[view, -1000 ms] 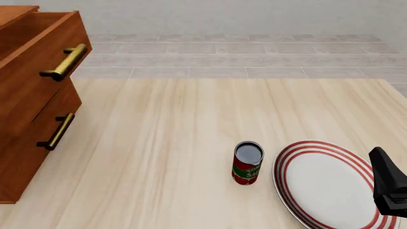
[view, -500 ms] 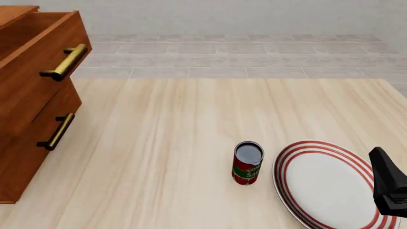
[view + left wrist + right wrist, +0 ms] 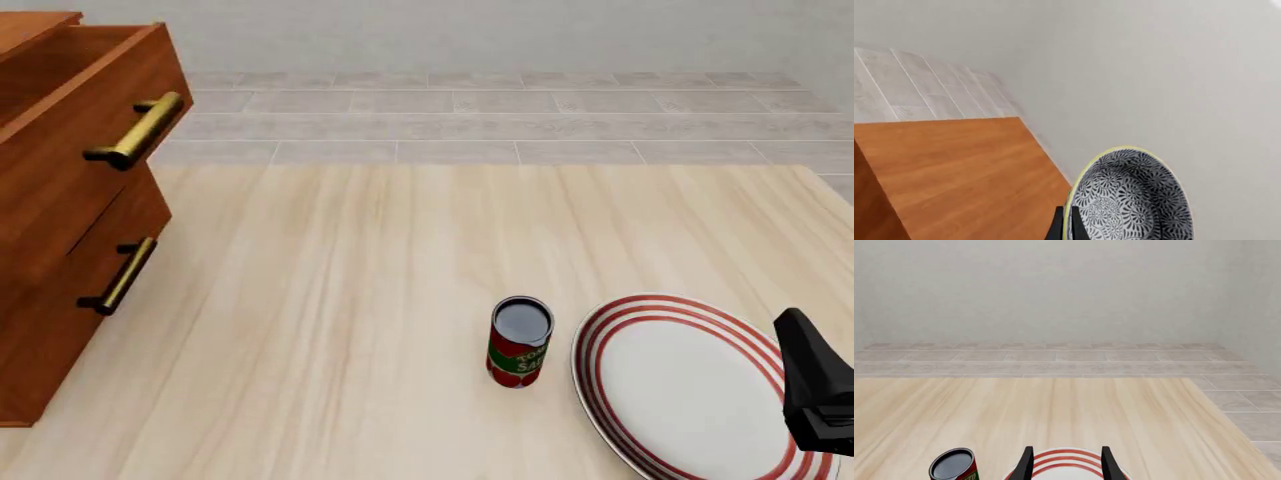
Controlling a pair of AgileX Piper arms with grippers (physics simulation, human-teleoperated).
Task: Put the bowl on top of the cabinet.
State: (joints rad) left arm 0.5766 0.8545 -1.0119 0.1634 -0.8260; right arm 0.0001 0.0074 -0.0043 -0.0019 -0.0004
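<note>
Floral bowl [image 3: 1131, 200] is pinched at its rim by the left gripper [image 3: 1066, 227] above the cabinet [image 3: 954, 175] top.

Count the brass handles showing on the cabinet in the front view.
2. One handle on the upper drawer, which stands pulled out; the other on the drawer below. The cabinet runs past the frame's edge, so more may be hidden.

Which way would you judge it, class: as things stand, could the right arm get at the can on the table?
Probably yes. The right gripper is open and empty over the plate, and the can stands upright just beside that plate with nothing between them.
</note>
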